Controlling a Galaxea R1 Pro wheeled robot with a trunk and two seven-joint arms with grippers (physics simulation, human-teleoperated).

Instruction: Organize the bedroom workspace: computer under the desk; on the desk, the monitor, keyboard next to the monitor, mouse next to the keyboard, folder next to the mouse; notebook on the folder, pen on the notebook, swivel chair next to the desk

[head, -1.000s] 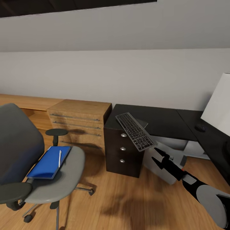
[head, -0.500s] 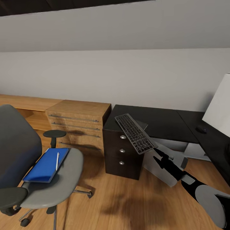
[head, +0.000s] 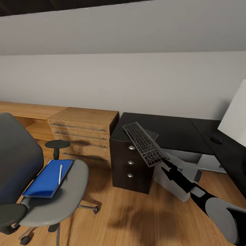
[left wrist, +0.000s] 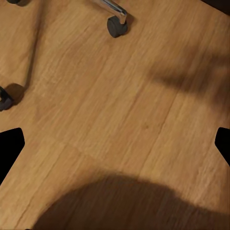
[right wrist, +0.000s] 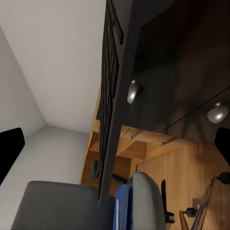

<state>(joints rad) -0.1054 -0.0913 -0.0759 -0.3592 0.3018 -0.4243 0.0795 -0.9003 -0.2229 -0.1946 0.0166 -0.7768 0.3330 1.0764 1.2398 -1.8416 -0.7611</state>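
Keyboard (head: 143,144) rested on the desk's (head: 177,131) drawer corner, its far end on the black top and its near end jutting past the edge between the right hand's open fingers. It looked slim, stiff and light, so a grip at one short end would likely let it swing; a hold nearer the middle of a long edge seemed safer. In the right wrist view the keyboard (right wrist: 111,96) ran edge-on, apparently between the fingers, though not yet gripped. The left hand (left wrist: 115,148) hung spread over bare wooden floor (left wrist: 120,96). The blue folder (head: 47,178) lay on the swivel chair (head: 51,194) with the pen (head: 60,169) on it. The mouse (head: 216,139) sat on the desk.
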